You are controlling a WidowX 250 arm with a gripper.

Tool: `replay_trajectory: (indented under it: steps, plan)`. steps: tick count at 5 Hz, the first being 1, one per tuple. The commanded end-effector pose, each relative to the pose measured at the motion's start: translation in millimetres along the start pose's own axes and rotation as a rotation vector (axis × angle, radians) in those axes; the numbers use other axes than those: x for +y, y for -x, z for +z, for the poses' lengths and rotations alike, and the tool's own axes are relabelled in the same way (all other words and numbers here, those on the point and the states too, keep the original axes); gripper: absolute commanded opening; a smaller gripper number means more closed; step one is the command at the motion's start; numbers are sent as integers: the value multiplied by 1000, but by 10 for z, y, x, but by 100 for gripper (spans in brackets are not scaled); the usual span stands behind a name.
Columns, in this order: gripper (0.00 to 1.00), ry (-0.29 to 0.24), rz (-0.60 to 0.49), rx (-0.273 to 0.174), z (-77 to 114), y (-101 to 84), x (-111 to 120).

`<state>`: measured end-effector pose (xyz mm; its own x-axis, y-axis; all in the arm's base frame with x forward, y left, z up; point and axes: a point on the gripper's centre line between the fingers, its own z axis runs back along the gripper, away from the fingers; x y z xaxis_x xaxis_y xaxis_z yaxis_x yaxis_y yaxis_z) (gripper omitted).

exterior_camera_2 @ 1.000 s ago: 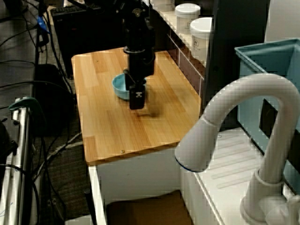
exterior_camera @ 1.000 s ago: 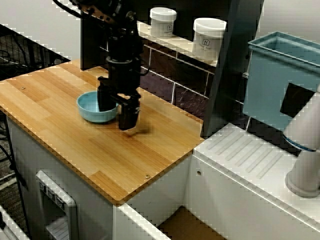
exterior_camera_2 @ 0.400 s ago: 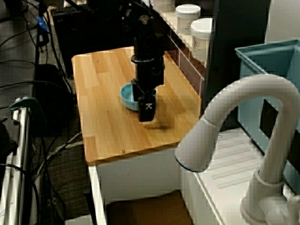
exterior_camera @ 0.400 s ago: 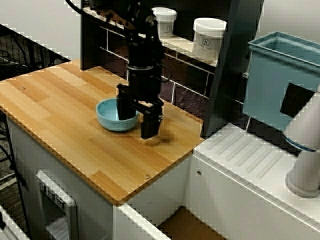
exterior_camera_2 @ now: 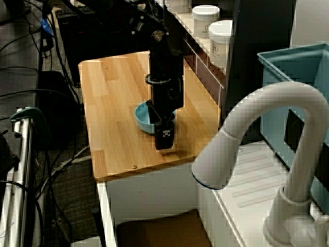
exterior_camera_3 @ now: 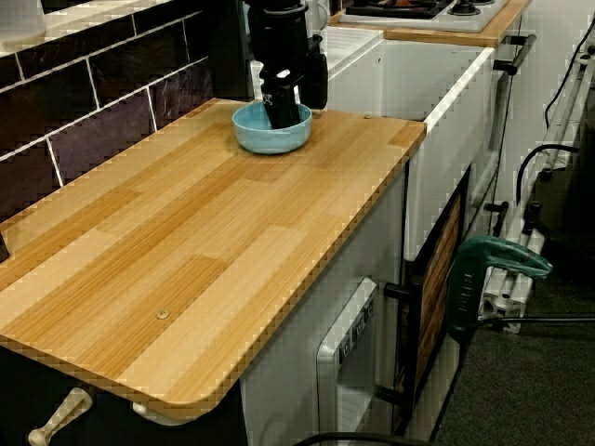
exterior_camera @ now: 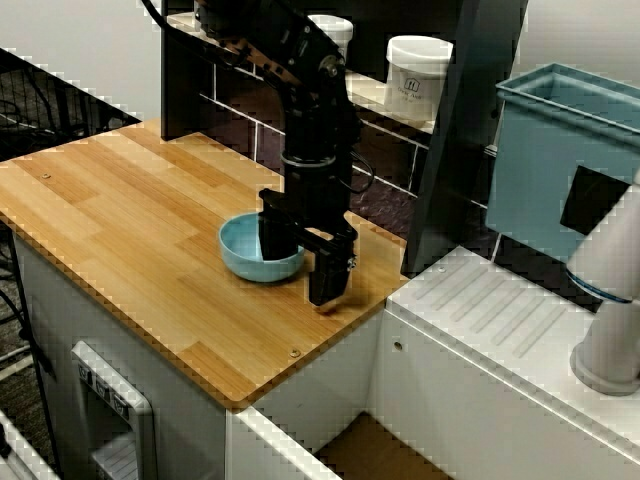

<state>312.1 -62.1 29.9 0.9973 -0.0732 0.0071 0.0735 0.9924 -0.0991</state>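
Gripper (exterior_camera: 302, 268) jaws pinch the blue bowl (exterior_camera: 243, 258) rim, one finger inside. Bowl sits near the wooden counter (exterior_camera: 120, 225) edge.

Your arm (exterior_camera: 312, 110) is matt black all over, built of rounded cylindrical segments, with a thin black cable (exterior_camera: 360, 178) looping out beside the wrist. Its gripper (exterior_camera: 303, 262) is black too, with two blocky, square-ended fingers (exterior_camera_2: 164, 138), one bearing a small white mark.
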Motion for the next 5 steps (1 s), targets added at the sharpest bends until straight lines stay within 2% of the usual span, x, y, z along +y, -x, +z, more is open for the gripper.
replay_trajectory:
  steps: [1,2,5]
  plan:
    - [100,-15,-28,-52,108,40,-203]
    - [100,1,-12,-52,167,40,-151]
    - [100,51,23,-81,604,101,93]
